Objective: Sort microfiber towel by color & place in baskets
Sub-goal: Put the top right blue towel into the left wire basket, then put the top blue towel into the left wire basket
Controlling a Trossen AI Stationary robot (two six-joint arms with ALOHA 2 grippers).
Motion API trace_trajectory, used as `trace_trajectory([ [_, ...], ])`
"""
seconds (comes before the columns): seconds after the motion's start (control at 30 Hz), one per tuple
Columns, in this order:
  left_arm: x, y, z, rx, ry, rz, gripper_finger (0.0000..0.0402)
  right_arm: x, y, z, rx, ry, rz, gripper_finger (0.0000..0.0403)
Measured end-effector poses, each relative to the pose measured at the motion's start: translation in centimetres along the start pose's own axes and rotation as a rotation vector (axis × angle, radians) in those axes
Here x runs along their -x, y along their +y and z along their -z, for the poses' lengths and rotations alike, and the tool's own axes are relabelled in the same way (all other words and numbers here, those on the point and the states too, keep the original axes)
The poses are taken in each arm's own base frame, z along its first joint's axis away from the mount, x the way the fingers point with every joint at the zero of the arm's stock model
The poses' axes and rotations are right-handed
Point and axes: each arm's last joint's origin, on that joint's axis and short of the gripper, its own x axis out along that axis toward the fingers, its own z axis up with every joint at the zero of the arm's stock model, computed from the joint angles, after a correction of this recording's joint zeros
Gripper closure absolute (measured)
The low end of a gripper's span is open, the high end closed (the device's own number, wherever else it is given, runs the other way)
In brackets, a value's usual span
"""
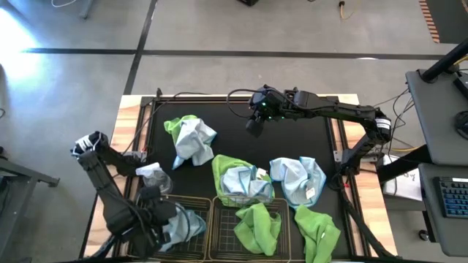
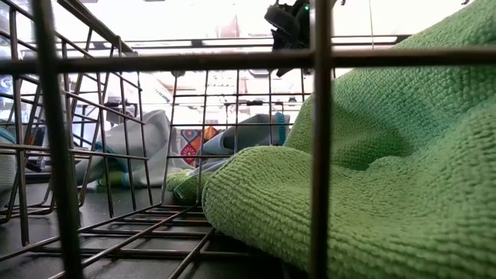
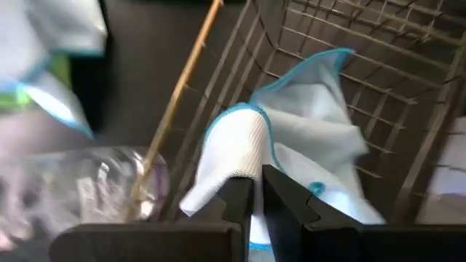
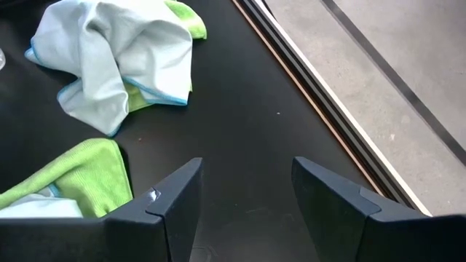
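now left gripper (image 3: 255,191) clamped on pale blue towel (image 3: 306,145) in left basket (image 1: 191,206); right gripper (image 4: 244,185) apart, over mat (image 1: 292,139).

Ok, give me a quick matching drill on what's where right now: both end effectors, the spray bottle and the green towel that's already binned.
1. left end effector
2. right end effector
3. spray bottle
4. binned green towel

A. in the right basket
B. open, above bare black mat
C. at the pale blue towel in the left basket
D. on the mat beside the left basket

Pairs: 1-C, 2-B, 3-D, 4-A
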Motion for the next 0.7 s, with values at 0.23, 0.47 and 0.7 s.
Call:
trace_trajectory([
  [0.23, 0.3, -0.2, -0.9, 0.061, -0.021, 0.096, 0.0331, 0.0, 0.0, 0.0, 0.030, 0.001, -0.001, 0.0197],
  [0.47, 0.3, -0.1, -1.2, 0.022, -0.042, 0.086, 0.0294, 0.0, 0.0, 0.0, 0.043, 0.001, -0.001, 0.0197],
  [0.7, 0.5, 0.5, -2.5, -0.069, -0.377, -0.058, 0.0290, 0.0, 0.0, 0.0, 0.042, 0.000, -0.001, 0.0197],
])
